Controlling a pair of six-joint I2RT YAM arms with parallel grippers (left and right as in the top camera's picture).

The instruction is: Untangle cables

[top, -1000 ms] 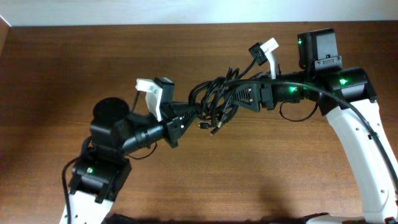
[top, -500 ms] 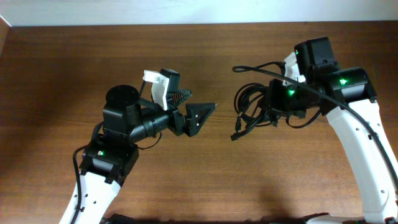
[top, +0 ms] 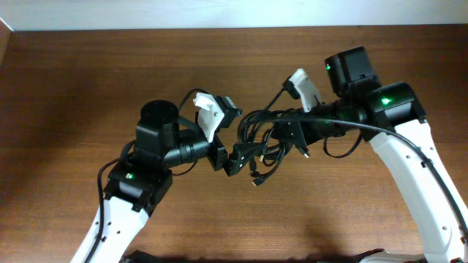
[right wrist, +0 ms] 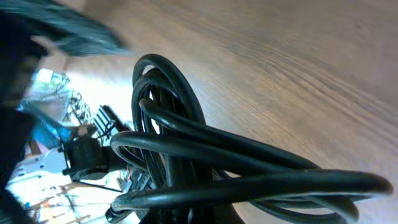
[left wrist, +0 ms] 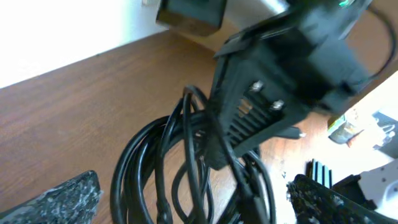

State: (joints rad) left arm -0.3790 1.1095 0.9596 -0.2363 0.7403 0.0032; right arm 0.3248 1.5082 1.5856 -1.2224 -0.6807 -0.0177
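A: Black cables [top: 259, 142] bunched over mid-table [top: 73, 88], overhead, with the right gripper [top: 292, 134] clamped on them.
B: Left wrist: left gripper [left wrist: 196, 196] spread wide around the loops. Right wrist: coils knotted — untangling barely begun.

The cables [top: 261, 139] tangle blocks the centre; room to pass over the table [top: 66, 88] at left

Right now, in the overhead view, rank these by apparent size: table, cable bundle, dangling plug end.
Largest to smallest:
1. table
2. cable bundle
3. dangling plug end
The differences are plain; nearness to the camera changes nothing.
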